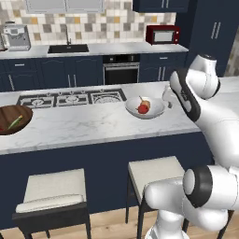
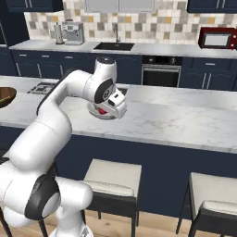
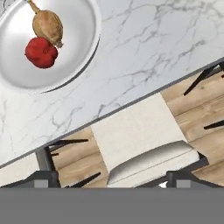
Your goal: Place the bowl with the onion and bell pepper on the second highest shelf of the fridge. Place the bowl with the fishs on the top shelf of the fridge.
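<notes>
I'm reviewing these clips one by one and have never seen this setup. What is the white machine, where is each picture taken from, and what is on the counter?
This is a rendered kitchen. The white machine is a robot arm on a drivable base. Two pictures come from cameras on that base, behind the arm to its left and right, looking forward over a marble island counter. The third comes from a camera on the hand, looking down.

On the counter sits a white bowl holding a tan onion and a red bell pepper, touching each other. At the counter's left end a dark wooden bowl holds small red and green pieces. Stools stand below the counter. Nothing is seen held; the fingers cannot be made out.
</notes>
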